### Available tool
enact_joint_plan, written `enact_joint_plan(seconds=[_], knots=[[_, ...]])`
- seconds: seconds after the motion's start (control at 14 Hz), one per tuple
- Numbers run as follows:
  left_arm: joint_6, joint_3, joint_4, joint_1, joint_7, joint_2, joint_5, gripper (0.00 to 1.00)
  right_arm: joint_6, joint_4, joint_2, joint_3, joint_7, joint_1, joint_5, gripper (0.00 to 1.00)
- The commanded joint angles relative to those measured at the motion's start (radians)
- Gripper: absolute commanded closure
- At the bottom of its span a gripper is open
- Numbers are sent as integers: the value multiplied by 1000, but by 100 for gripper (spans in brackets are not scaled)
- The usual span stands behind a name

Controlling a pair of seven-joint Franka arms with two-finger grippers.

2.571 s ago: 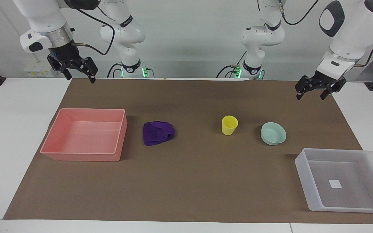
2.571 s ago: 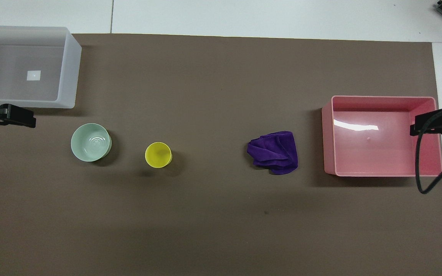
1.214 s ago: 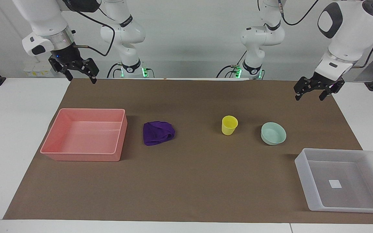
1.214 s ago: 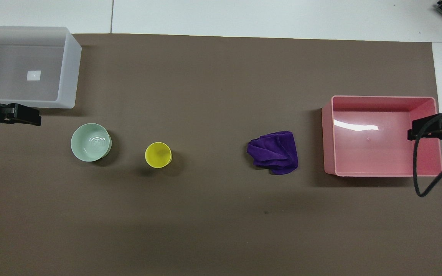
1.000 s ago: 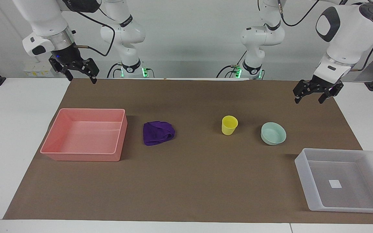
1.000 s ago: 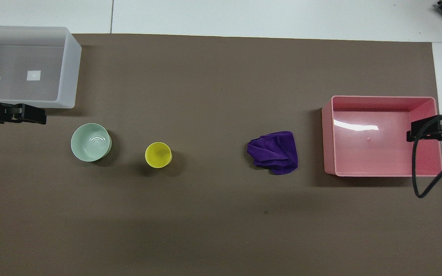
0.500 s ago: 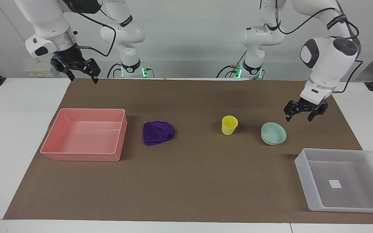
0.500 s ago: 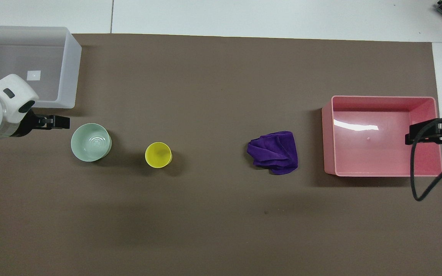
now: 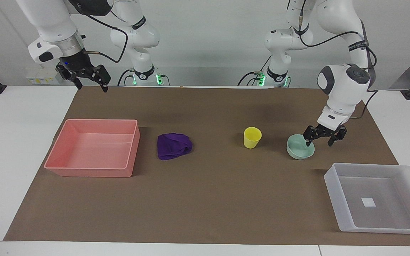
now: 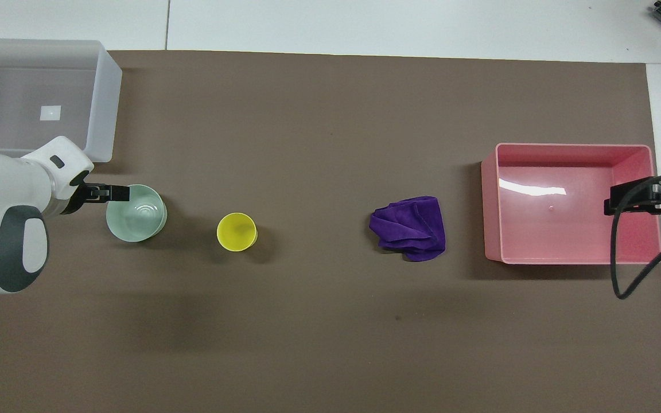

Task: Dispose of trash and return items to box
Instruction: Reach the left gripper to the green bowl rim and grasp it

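Observation:
The trash, a purple cloth wad point(image 9: 174, 145) point(image 10: 409, 228), lies on the brown mat beside the pink tray. A yellow cup point(image 9: 252, 137) point(image 10: 237, 232) stands upright near the middle. Beside it, toward the left arm's end, sits the mint-green bowl point(image 9: 299, 149) point(image 10: 138, 215). My left gripper point(image 9: 319, 143) point(image 10: 104, 194) is open and low at the bowl, one finger above it and the other beyond the rim, both still higher than the bowl. The translucent box point(image 9: 332, 186) point(image 10: 104, 109) holds nothing. My right gripper point(image 9: 90, 86) point(image 10: 652, 206) waits open, raised at the right arm's end.
A pink rectangular tray point(image 9: 91, 173) point(image 10: 488, 206) sits at the right arm's end with nothing in it. The brown mat point(image 9: 205, 199) covers most of the white table. A black cable loops from the right wrist over the tray's end.
My left arm has swung down and inward from above the mat's edge, bringing its open gripper above the bowl's rim. The right gripper has hardly moved. Nothing on the table has shifted.

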Motion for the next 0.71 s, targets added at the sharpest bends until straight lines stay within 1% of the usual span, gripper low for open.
enact_joint_plan(seconds=[0.0,0.14,0.21,0.29,0.36,0.43,0.5,0.57,0.64], knots=[[68,-5,-24,10,-14,40,18,0,31,-70,-44,2,-7,5,0,0],[93,-5,-37,12,-11,64,18,0,36,-87,-52,4,4,5,0,0],[94,-5,-41,19,-11,73,18,0,60,-95,-52,4,14,5,0,0],[94,-5,-50,19,-12,74,18,5,68,-107,-52,4,40,5,0,0],[88,-5,-54,19,-12,72,18,22,80,-137,-59,5,63,5,0,0],[79,-5,-53,19,-12,71,18,63,117,-163,-70,5,62,5,0,0],[77,-5,-53,19,-15,71,18,95,148,-188,-76,5,55,6,0,0],[67,-5,-53,19,-8,69,18,100,177,-207,-76,10,56,8,1,0],[62,-5,-45,18,-9,67,18,100,201,-225,-76,14,53,11,1,0]])
